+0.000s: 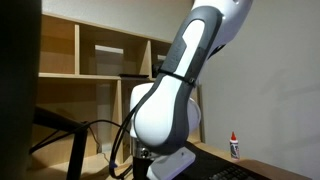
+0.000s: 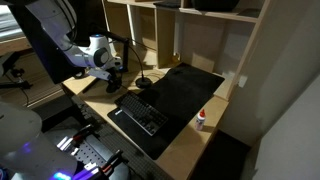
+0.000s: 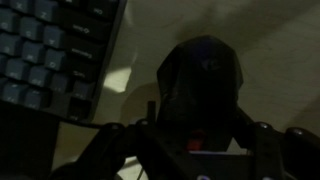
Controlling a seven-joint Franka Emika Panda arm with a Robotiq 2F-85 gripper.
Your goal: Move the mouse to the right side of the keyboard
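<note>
The mouse (image 3: 200, 75), a rounded, glossy black shell, is held in the gripper above pale wood desk (image 3: 275, 40) just beside the keyboard (image 3: 45, 50), a flat dark slab of small square keys. The gripper (image 3: 195, 135) straddles the mouse with a dark finger on either flank. In an exterior view, a smooth black mat (image 2: 190, 85) adjoins the keyboard, with a small white red-capped bottle (image 2: 201, 119) nearby.
</note>
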